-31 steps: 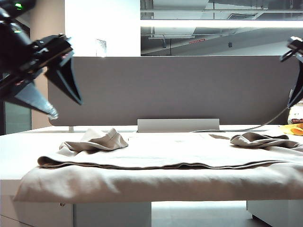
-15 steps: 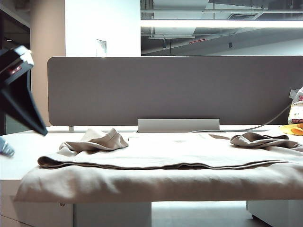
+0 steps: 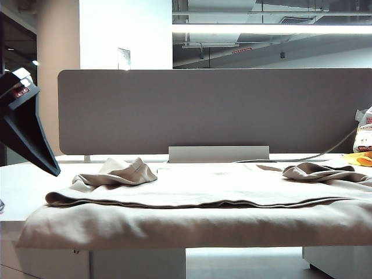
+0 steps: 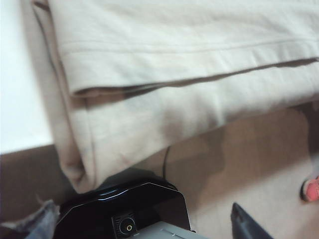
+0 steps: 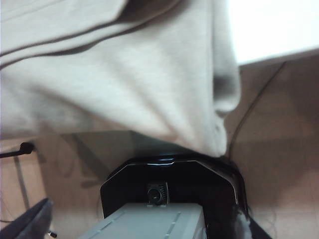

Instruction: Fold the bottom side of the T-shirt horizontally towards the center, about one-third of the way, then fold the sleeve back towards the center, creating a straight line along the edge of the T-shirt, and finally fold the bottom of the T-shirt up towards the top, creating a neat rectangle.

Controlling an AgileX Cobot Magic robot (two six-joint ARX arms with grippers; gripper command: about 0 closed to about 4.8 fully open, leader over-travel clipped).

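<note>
Both spread empty off the T-shirt [image 3: 192,192]: left gripper [image 4: 139,214] retreated leftward, right gripper [image 5: 147,211] left exterior view.

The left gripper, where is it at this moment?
In the exterior view the left gripper hangs at the far left edge, open and empty, above the table's corner and left of the T-shirt.

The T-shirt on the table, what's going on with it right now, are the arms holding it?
Neither arm holds it. The T-shirt lies on the table with one layer folded over; its near part hangs over the front edge. The left gripper hangs at the far left, clear of the cloth. The right gripper is out of the exterior view; its wrist camera shows nothing gripped.
</note>
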